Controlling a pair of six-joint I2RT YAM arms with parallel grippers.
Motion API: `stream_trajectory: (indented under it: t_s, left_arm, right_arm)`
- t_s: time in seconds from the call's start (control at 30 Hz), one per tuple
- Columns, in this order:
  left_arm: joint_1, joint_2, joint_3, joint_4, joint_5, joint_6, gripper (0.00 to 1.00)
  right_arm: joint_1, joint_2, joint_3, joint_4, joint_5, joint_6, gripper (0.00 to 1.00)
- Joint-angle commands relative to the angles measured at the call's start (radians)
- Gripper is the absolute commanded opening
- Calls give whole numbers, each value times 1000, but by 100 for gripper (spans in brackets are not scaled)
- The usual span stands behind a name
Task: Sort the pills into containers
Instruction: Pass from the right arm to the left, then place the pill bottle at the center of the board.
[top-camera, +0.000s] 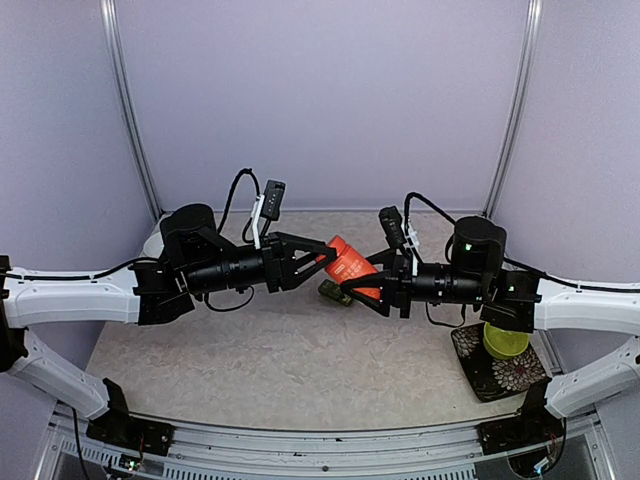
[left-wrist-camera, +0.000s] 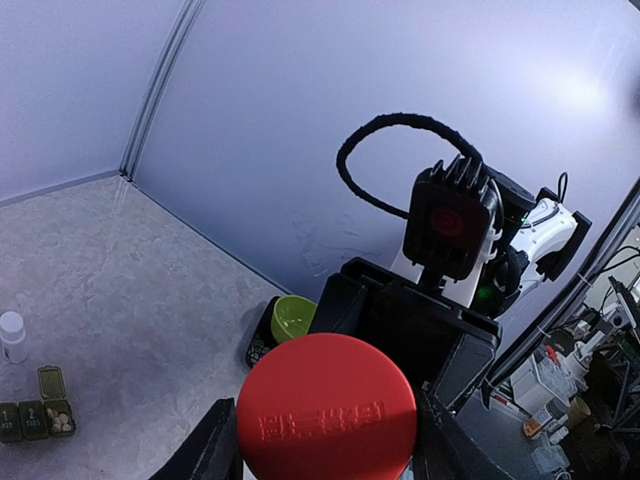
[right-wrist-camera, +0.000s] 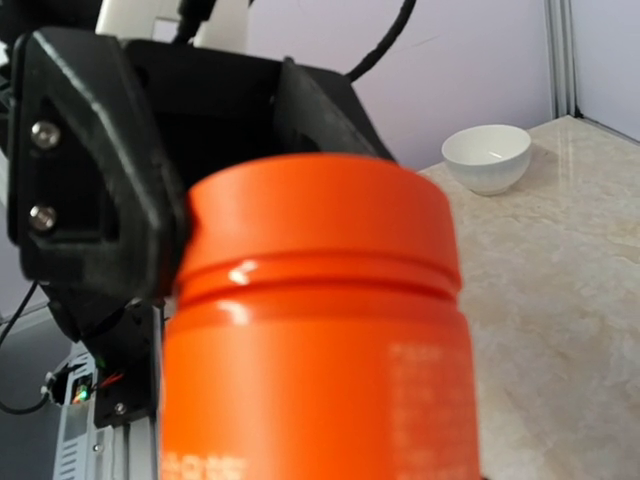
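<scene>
Top external: the bottle (top-camera: 350, 265) hangs over mid-table, capped, with the right gripper (top-camera: 362, 285) clamped on its body. The left gripper (top-camera: 322, 260) brackets the cap (left-wrist-camera: 327, 405), clenched on it. The pill box (left-wrist-camera: 36, 417) lies on the table (top-camera: 260, 350) beneath, one lid up, what look like pills (left-wrist-camera: 60, 422) inside. Uncapping and most sorting likely remain. Green bowl (left-wrist-camera: 293, 318) and white bowl (right-wrist-camera: 487, 157) sit well aside, not in the way.
</scene>
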Motion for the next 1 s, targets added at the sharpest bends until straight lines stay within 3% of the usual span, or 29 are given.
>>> stream_trajectory:
  t_s: [0.0,0.2,0.3,0.7,0.97]
  left_arm:
    - [-4,6,27,16,-14,-3,36]
    - [5,-18,22,-2,-75,-8,37]
    - [16,-26,26,-39,-97,-11,37]
    - [64,-56,32,-265,-365,65,38]
    - [110,-28,41,-379,-580,126,41]
  right_arm:
    - [-6,6,12,3,30,-23,38]
    - [-6,3,9,-13,71,-46,83]
    - [-8,0,9,-27,97,-63,99]
    - [-17,-46,9,-114,279,-119,100]
    - [-24,-58,-21,-119,309,-121,100]
